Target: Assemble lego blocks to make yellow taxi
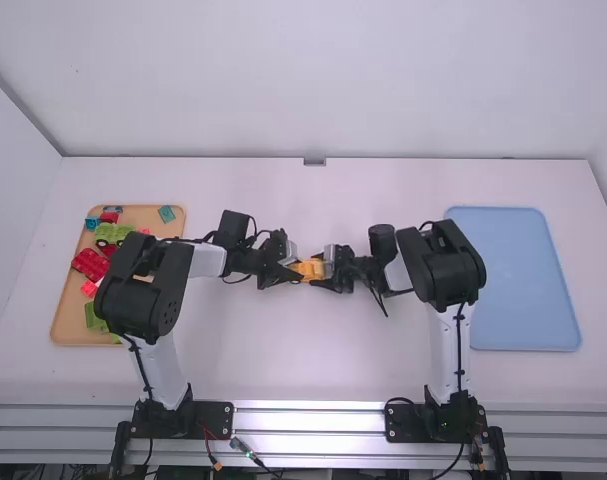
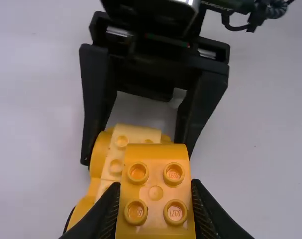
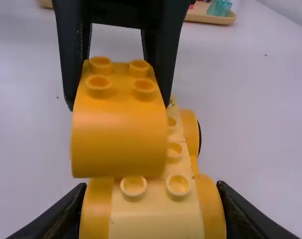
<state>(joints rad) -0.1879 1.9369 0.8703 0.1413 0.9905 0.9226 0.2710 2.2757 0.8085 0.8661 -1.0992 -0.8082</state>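
The yellow block (image 2: 155,226) has four hollow studs around a small round mark, and one smoothly curved side. The car base (image 3: 155,216) is longer, with a paler studded strip between rounded, deeper yellow flanks. Both are over the middle of the table (image 1: 333,370), between the arms. The left gripper (image 1: 297,270) has its fingers parted by the block's width, pressed to its sides; the right gripper (image 1: 325,272) is spread wider, clasping the base's right end. I cannot tell whether block and base touch. The high view merges them into one small orange patch; the wrist views separate them, and the right one brings out a dark wheel edge (image 3: 199,139). The high view adds the tan tray (image 1: 71,325) at left and the blue tray (image 1: 513,280) at right
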